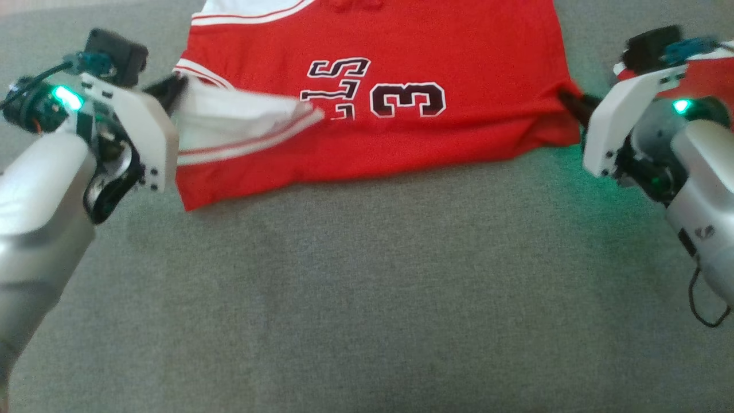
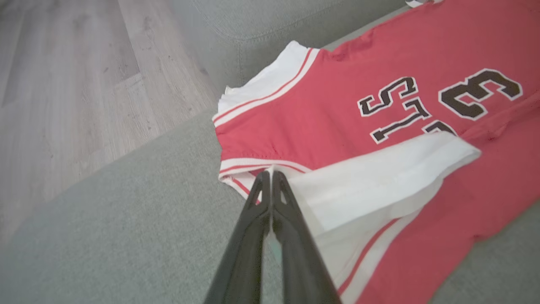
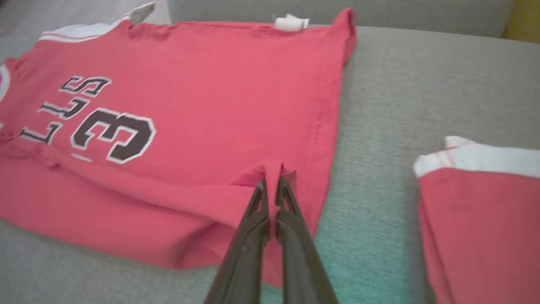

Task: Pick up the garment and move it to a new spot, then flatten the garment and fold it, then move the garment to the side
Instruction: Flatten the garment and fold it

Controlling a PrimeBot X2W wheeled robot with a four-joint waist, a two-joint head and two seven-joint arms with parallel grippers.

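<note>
The garment (image 1: 401,143) is a red jersey with white trim and dark numerals, lying on the grey sofa seat (image 1: 367,287) with its near edge folded over. My left gripper (image 1: 172,86) is shut on its white-trimmed sleeve edge, where the left wrist view has the fingertips (image 2: 270,173) pinching the trim and a white flap (image 2: 379,177) turned over the red cloth. At the garment's right side my right gripper (image 1: 565,94) is shut on a bunched bit of red hem (image 3: 272,171). The jersey (image 3: 211,84) spreads flat beyond that pinch.
A second, folded red-and-white cloth (image 3: 476,211) lies on the seat to the right, near my right arm (image 1: 705,69). The sofa's back cushion (image 2: 274,25) rises behind the jersey. Wooden floor (image 2: 63,105) lies past the sofa's left edge. Bare seat stretches in front.
</note>
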